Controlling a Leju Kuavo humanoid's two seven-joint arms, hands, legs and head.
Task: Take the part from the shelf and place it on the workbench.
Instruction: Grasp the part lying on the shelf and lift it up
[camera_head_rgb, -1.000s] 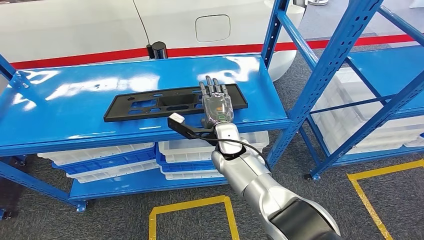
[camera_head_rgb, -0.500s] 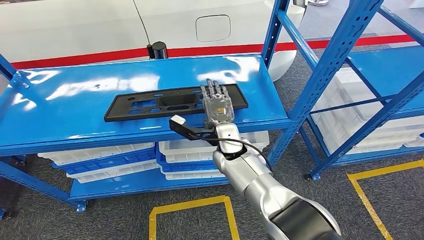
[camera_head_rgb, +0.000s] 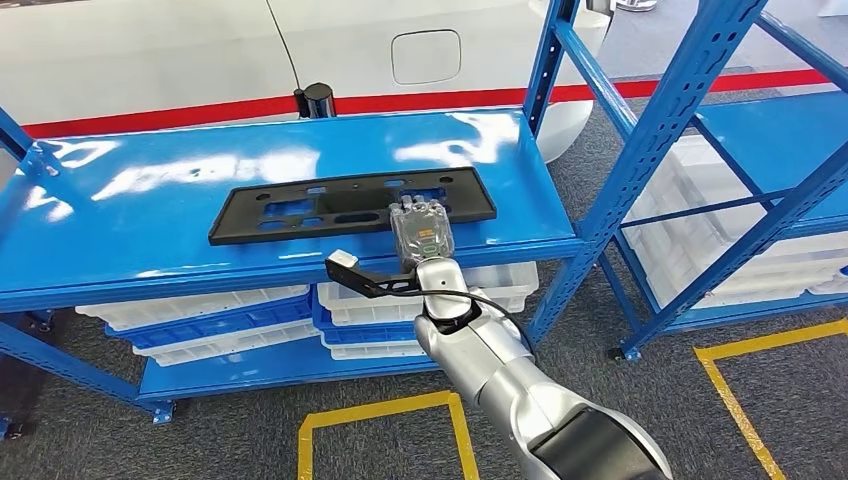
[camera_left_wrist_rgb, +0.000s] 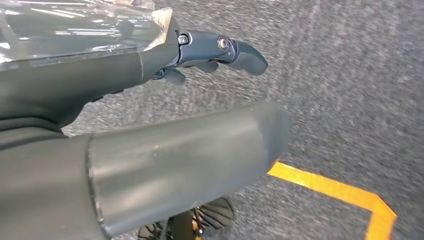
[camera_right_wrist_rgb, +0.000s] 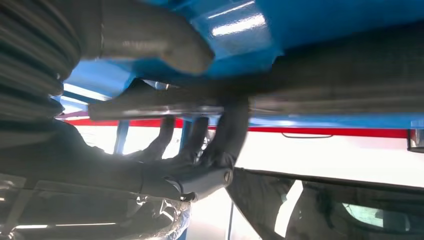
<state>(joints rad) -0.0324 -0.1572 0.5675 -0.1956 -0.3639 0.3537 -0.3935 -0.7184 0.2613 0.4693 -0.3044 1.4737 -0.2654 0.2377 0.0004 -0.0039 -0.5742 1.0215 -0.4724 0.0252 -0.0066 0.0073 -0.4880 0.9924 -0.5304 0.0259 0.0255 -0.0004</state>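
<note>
While lying on the shelf (camera_head_rgb: 150, 200), the part (camera_head_rgb: 300, 208) meets the right hand (camera_head_rgb: 421, 228).

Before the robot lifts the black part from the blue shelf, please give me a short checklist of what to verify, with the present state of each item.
1. Right hand is at the black part: ok, it lies over the part's near edge.
2. Fingers closed firmly on the part: cannot tell; the right wrist view is blurred.
3. Part lies flat on the blue shelf: ok.
4. Grasp near the part's middle: not ok, the hand is toward its right end, so it may tilt.
5. Shelf upright clear of the arm: ok.
6. Left hand free: ok, it holds nothing, above the floor.
</note>
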